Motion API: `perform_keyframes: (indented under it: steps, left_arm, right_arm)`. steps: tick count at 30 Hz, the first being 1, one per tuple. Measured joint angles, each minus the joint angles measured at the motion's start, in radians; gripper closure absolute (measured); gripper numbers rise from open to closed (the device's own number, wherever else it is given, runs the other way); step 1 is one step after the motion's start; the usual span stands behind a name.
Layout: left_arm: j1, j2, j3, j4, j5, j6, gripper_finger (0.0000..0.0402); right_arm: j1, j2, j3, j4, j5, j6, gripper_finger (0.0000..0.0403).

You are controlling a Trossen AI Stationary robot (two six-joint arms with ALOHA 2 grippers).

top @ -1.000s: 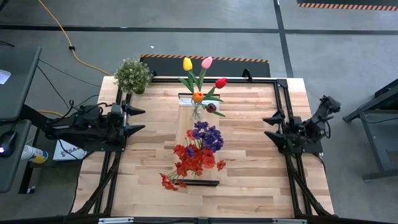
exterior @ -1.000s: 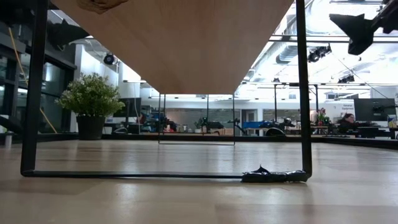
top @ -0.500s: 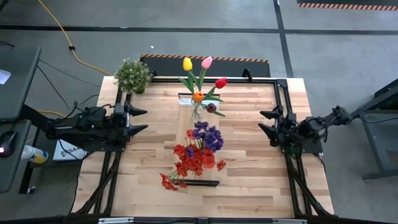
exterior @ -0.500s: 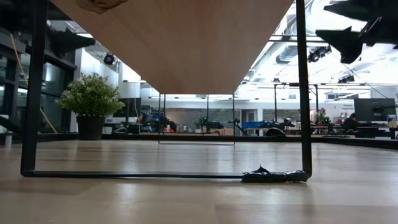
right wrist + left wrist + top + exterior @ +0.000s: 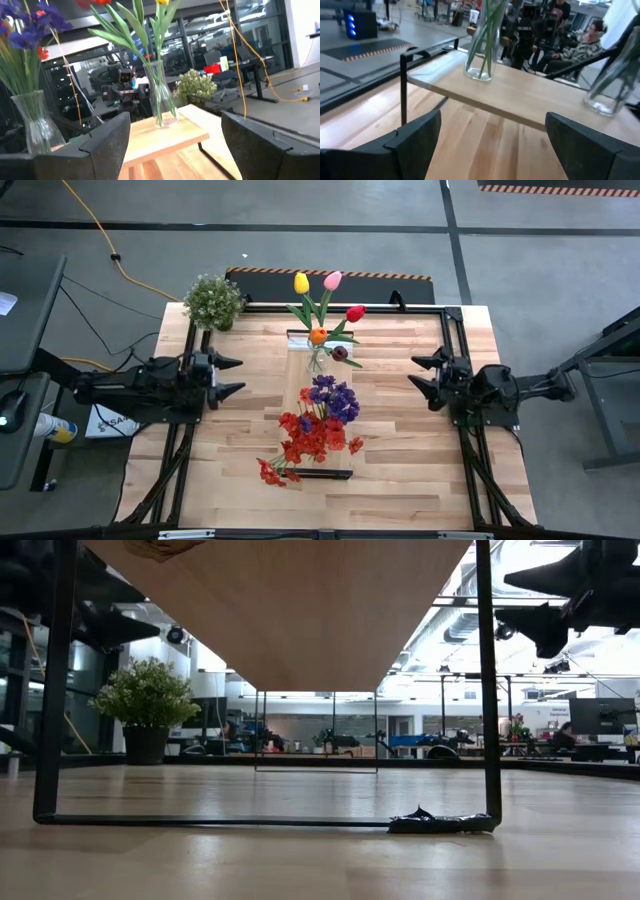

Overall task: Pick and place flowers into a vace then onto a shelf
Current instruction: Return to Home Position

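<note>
Nearest you, at the dark-edged end of the shelf (image 5: 300, 380), the red sprays (image 5: 312, 440) and the purple cluster (image 5: 333, 398) stand in a clear vase (image 5: 612, 85), with a few red blooms leaning out past the shelf's side. Level with the middle of the shelf, both arms lie out at the sides of the bench (image 5: 400, 440). The left hand (image 5: 241, 375) and the right hand (image 5: 412, 372) are each well apart from the flowers, fingers spread wide with nothing between them.

Over the last second the right arm has unfolded and flattened, and its hand has slid a little inward and toward the far side. The left hand has crept slightly inward too. Neither has touched a vase, and both bouquets stand where they stood. I read that as the placing finished and the arms settling to rest, so you have nothing left to carry.

Farther on, the tulips (image 5: 320, 305) stand upright in the second vase (image 5: 481, 45), near the shelf's pale metal end. Beyond them the potted plant (image 5: 213, 300) sits on the far left corner, and a dark mat (image 5: 330, 280) with an orange-striped edge lies on the floor behind.

You will find no brand or writing you can read; a white item (image 5: 105, 422) on the floor below the left arm bears dark letters too small to make out
</note>
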Motion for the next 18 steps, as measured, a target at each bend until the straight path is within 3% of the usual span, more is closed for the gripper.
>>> perform_keyframes:
  steps: [9, 18]
  left_arm:
    - [0.000, 0.000, -0.144, 0.175, -0.024, 0.044, 0.0011]
    - [0.000, 0.000, -0.160, 0.176, -0.035, 0.076, 0.0011]
  right_arm:
    - [-0.151, 0.000, 0.000, -0.021, -0.176, 0.038, 0.0100]
    - [-0.233, 0.000, 0.001, -0.079, -0.300, 0.085, 0.0100]
